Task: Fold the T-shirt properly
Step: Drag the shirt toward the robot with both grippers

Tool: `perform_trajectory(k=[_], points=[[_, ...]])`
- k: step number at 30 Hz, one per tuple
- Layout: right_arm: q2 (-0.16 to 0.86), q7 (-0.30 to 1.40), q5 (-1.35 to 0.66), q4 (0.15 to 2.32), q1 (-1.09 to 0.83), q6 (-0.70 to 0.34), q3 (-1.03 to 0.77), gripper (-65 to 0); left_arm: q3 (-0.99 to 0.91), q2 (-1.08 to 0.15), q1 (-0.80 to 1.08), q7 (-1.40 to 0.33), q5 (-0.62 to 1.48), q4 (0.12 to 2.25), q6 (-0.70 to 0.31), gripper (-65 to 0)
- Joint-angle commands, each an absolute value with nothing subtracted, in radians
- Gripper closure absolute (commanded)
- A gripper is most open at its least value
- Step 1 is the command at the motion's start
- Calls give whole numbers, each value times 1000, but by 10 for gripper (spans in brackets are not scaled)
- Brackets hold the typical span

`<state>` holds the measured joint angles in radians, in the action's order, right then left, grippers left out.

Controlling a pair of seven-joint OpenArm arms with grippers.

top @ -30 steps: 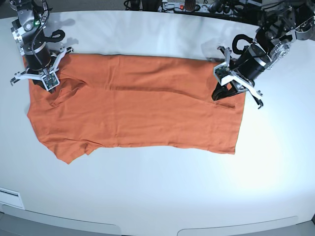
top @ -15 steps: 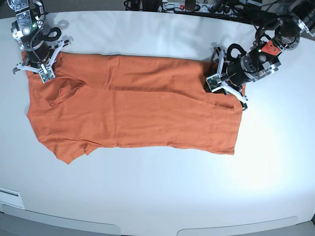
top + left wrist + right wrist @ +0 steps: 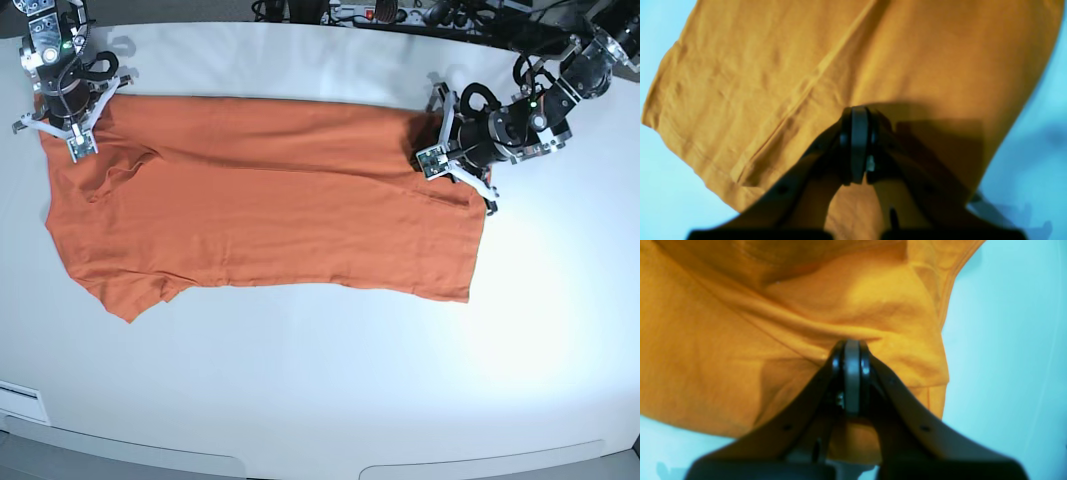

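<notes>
Now both sets of fingers (image 3: 858, 146) (image 3: 851, 376) are pressed closed on the T-shirt (image 3: 260, 205), pinched at its far corners; since earlier it is dragged farther back across the bench (image 3: 320, 400).

T-shirt (image 3: 270, 205) dragged farther up the table (image 3: 320, 400), both tools now lower.
</notes>
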<state>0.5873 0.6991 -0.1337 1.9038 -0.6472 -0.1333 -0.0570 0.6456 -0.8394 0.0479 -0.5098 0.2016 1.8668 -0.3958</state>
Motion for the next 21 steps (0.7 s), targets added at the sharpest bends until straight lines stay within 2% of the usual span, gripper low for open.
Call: perform_trajectory(k=[1, 9, 21], points=[[594, 809, -157, 1889, -687, -162, -53, 0, 659, -856, 83, -616, 200, 1872, -453, 0], [594, 815, -157, 1890, -816, -161, -53, 0, 659, -878, 138, -646, 193, 1955, -453, 0], [593, 857, -86, 2038, -965, -76, -53, 0, 659, -956, 138, -671, 193, 2065, -427, 0]])
